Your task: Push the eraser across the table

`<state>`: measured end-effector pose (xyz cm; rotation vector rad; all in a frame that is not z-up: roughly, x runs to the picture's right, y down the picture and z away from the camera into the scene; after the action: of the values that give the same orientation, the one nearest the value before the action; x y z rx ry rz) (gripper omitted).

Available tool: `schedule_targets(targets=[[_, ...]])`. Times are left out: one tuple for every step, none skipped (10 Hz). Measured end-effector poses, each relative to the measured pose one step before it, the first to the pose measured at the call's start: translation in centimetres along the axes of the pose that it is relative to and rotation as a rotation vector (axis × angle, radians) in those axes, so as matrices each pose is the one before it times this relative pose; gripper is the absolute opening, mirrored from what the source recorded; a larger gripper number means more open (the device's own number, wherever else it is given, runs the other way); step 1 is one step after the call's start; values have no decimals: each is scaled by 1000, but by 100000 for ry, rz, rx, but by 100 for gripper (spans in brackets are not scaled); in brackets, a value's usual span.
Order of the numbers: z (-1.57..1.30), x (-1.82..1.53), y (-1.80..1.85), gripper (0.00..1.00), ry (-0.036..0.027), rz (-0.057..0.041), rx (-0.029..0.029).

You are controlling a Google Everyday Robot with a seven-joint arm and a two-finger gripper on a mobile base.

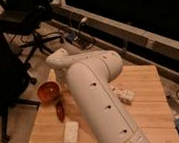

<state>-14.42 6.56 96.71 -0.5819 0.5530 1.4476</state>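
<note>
The eraser is hidden from view. The light-wood table (143, 103) fills the lower half of the camera view. My big white arm (100, 104) rises from the bottom edge, bends at the elbow and reaches left. My gripper (62, 79) hangs down from the wrist at the table's far-left part, just right of the orange bowl (48, 91). It is mostly hidden behind the arm.
A dark red oval thing (60, 111) lies in front of the bowl. A pale beige block (71, 132) lies near the front-left edge. A small white packet (123, 94) lies right of the arm. Office chairs (2, 74) stand left of the table, and a ledge with cables (128, 35) runs behind it.
</note>
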Motion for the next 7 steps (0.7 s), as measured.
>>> schedule_targets(targets=[[25,-365,-781,0,-72,631,2015],[65,-254,-1175,0,241,952,2424],[130,-57,-744,0,380,630,1319],[162,-27,-607,0,408,562,1065],[301,57,-681,0,860,891,1430],[118,-9,-364,0,277,681,621],[127,-57,-642,0,232,1064,826]])
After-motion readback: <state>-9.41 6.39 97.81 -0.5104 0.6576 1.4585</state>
